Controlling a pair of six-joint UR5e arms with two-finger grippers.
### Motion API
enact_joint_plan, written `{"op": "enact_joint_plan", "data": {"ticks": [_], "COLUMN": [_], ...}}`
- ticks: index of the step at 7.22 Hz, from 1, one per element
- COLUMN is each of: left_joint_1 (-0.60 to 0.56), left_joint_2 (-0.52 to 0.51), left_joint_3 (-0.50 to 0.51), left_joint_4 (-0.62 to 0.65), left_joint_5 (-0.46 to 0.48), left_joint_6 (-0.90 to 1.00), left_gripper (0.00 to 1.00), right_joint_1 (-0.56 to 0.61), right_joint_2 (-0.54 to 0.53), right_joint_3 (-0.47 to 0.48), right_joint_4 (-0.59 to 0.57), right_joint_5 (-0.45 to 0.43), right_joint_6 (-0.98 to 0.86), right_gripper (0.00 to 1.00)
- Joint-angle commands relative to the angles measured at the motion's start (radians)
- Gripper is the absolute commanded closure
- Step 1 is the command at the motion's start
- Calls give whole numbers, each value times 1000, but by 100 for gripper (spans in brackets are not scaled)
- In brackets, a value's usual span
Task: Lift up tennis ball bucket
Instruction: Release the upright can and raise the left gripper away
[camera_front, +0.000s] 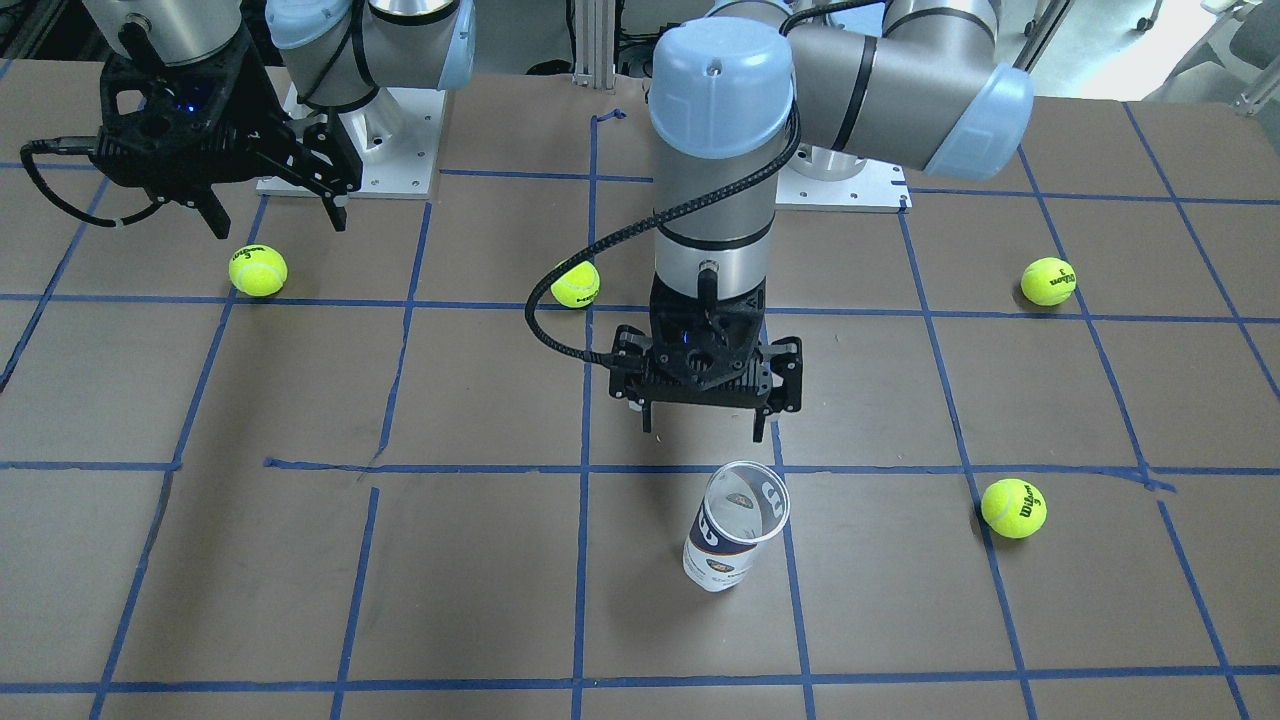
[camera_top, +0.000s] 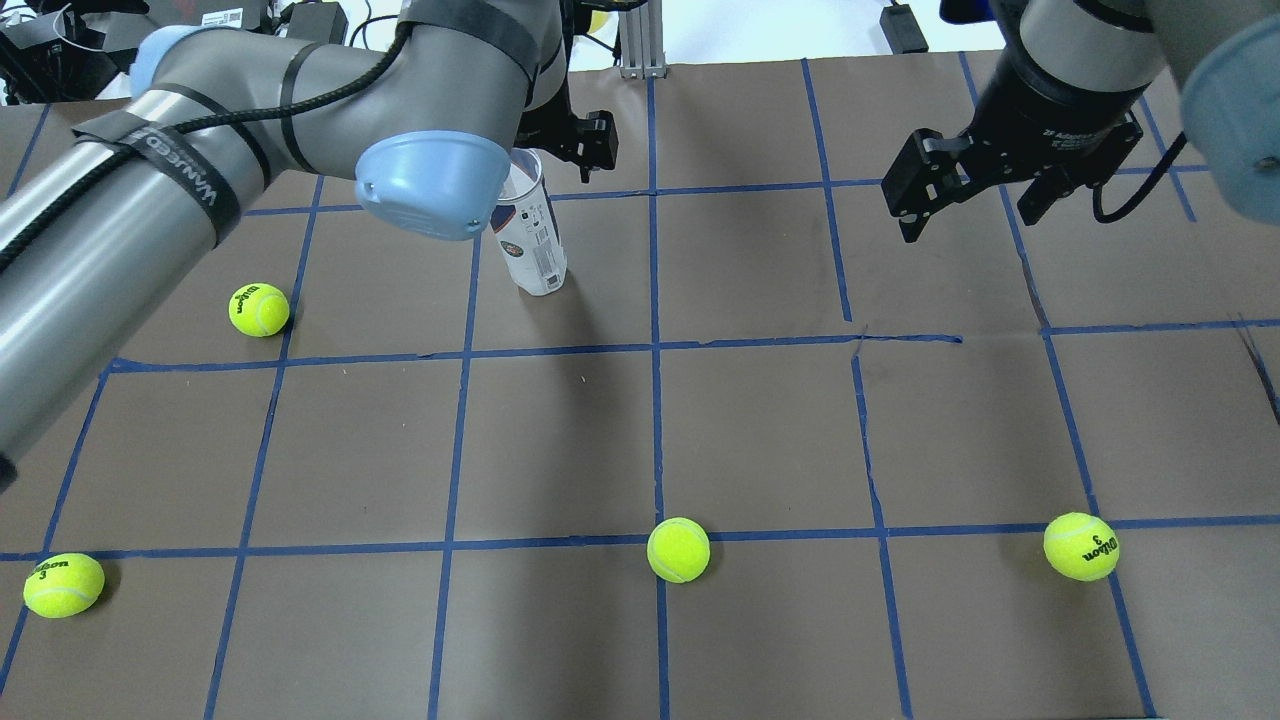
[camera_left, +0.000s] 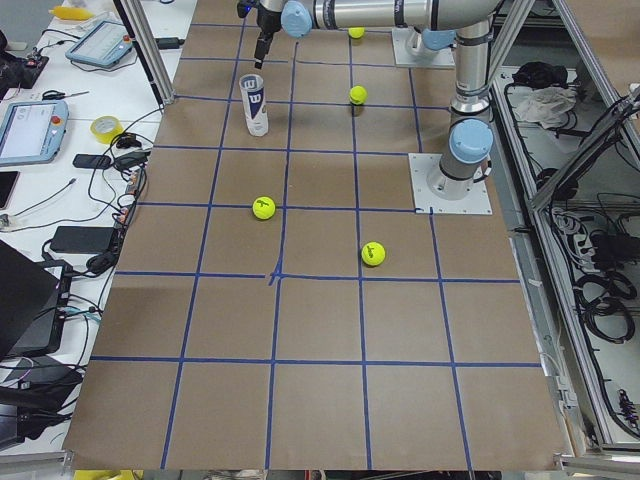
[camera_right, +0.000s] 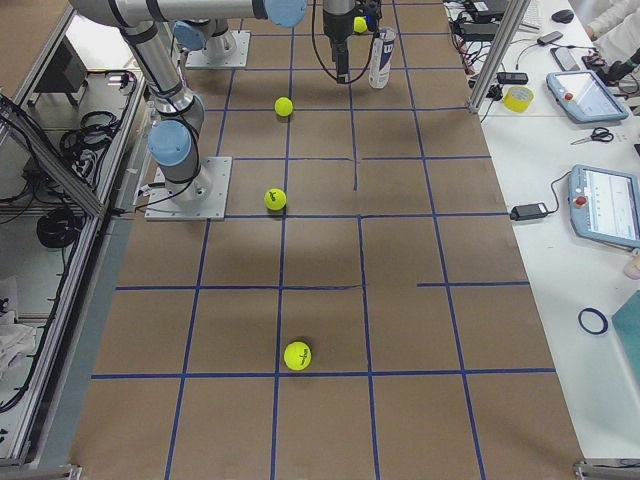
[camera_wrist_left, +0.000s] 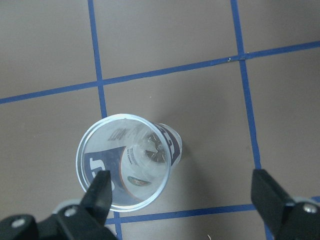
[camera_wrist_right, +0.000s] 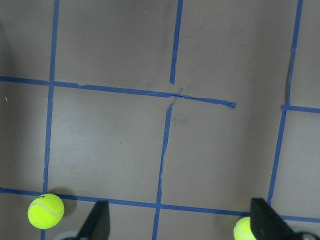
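The tennis ball bucket (camera_front: 735, 535) is a clear can with a white and navy label. It stands upright, open-topped and empty, on the brown table. It also shows in the overhead view (camera_top: 532, 240) and the left wrist view (camera_wrist_left: 125, 165). My left gripper (camera_front: 705, 428) hangs open above the can, offset toward the robot's base. In the left wrist view (camera_wrist_left: 185, 192) the can's rim lies beside one of the fingers (camera_wrist_left: 102, 187), not centred between the jaws. My right gripper (camera_front: 278, 222) is open and empty, far from the can, over bare table (camera_wrist_right: 181, 222).
Several yellow-green tennis balls lie loose on the table: one (camera_front: 576, 284) behind the left arm, others further out (camera_front: 258, 271) (camera_front: 1048, 281) (camera_front: 1013, 508). Blue tape lines grid the brown surface (camera_top: 760, 440). The left arm's elbow (camera_top: 432, 185) overhangs the can in the overhead view.
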Motion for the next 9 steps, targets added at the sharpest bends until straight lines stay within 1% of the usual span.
{"op": "enact_joint_plan", "data": {"ticks": [1,2,3,4,5,6,9], "left_joint_1": [5,27,84,139,188,189,189], "left_joint_2": [140,186,217,238,248,261,284], "left_joint_3": [-19,-28,-31,-30,-7,-14,-54], "left_joint_4": [-218,-263,-298,-305,-308,-369,-366], "left_joint_5": [-11,-11,-16,-69,-88,-88,-89], "left_joint_6": [2,0,2,14,18,12,17], "left_gripper": [0,0,0,0,0,0,0], "right_joint_1": [0,0,0,0,0,0,0], "right_joint_2": [5,2,0,0,0,-2,0], "right_joint_3": [-2,-2,-2,-2,0,0,0], "right_joint_4": [-5,3,-5,0,0,0,0], "right_joint_5": [0,-15,-5,-3,-2,-2,-2], "right_joint_6": [11,18,18,17,15,14,12], "right_gripper": [0,0,0,0,0,0,0]}}
